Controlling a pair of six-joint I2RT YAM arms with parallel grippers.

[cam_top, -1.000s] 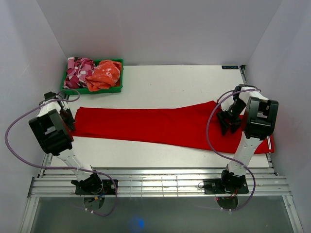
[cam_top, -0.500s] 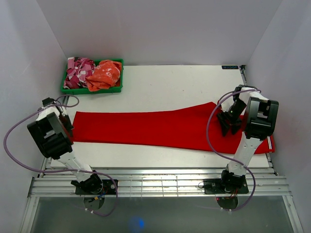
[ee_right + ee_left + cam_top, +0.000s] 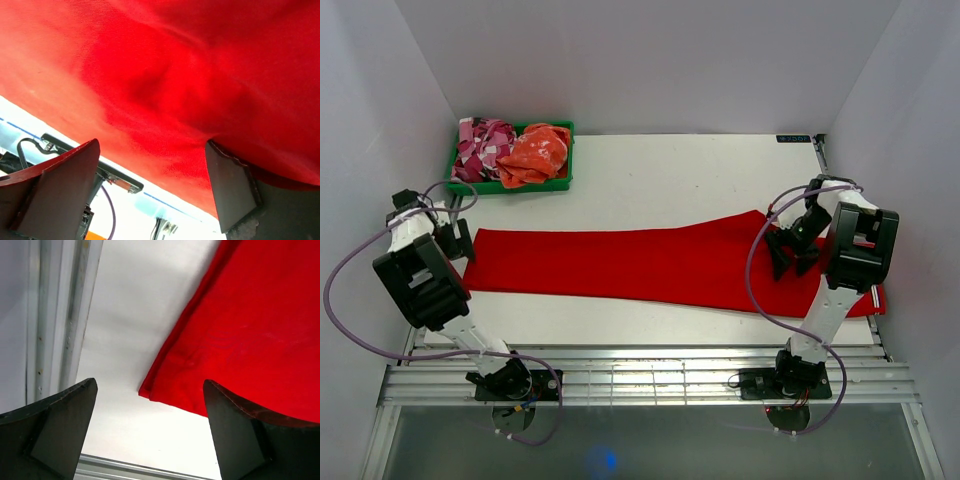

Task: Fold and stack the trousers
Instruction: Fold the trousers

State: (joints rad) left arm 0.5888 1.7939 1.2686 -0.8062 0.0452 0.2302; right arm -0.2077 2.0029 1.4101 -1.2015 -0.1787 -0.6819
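Starting at the left gripper (image 3: pixel 149 385): the fingers (image 3: pixel 60 425) are spread wide and nothing is clamped between them; the gripper is released. In the left wrist view, a corner of the trousers (image 3: pixel 640 262) is seen lying flat on the table (image 3: pixel 670 170) below the gap between the fingers; whether the tips touch the table cannot be told. The right gripper (image 3: pixel 788 262) is also spread and released; in its wrist view only red cloth is seen beneath the gap, with a shallow pucker beside one finger; contact there cannot be confirmed.

The long axis of the trousers runs left to right across the table, slightly skewed, the right end lying nearer the arm bases; the left end lies just beside the left gripper; the right end passes under the right gripper and reaches on to the right edge of the table. Each end is therefore served by the arm on its own side; the left gripper stands at the very end, the right gripper inboard of its end. A lengthwise fold is judged to require one end to be carried toward the other.

The trousers are plain bright red, laid as one flat band, narrow at the left and wider at the right; few wrinkles are seen; a doubled edge is visible at the left corner. A green tray (image 3: pixel 510 186) of other garments stands beyond the left end, apart from the cloth.
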